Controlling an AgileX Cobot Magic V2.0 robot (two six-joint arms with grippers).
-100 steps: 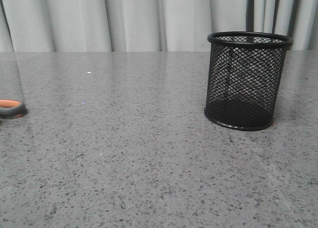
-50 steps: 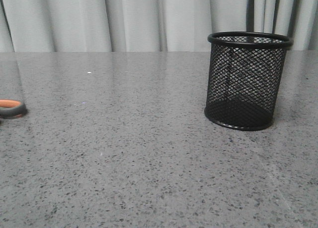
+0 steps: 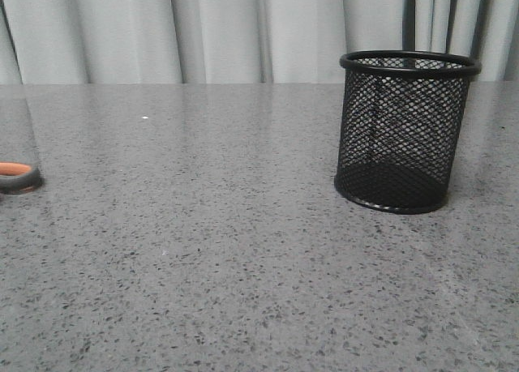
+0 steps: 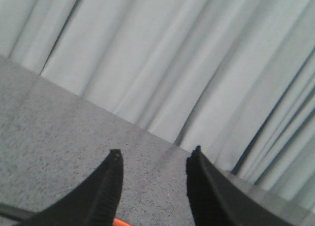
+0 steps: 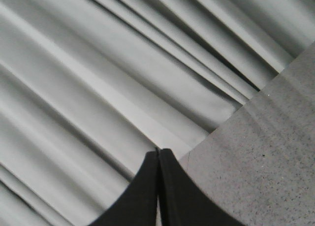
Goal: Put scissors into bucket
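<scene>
Noting scissors [image 3: 18, 177] flat at far-left table [image 3: 243, 267] edge, one orange-lined loop showing, blades out of frame | left gripper [image 4: 153, 157] spread wide, empty, poised above the orange handle, likely readying a grasp | bucket [image 3: 404, 133] upright at right, well apart, empty | right gripper [image 5: 158, 154] pressed closed, holding nothing, idle.

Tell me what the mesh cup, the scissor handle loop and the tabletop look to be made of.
The bucket: most likely black-coated metal, a see-through wire mesh wall with a thick rolled rim, matte with a slight sheen. The scissors: only one handle loop shows at the front view's left edge, apparently dark grey plastic with an orange, possibly rubbery, lining. The table: grey speckled stone or stone-look laminate, polished enough to reflect the curtain faintly.
</scene>
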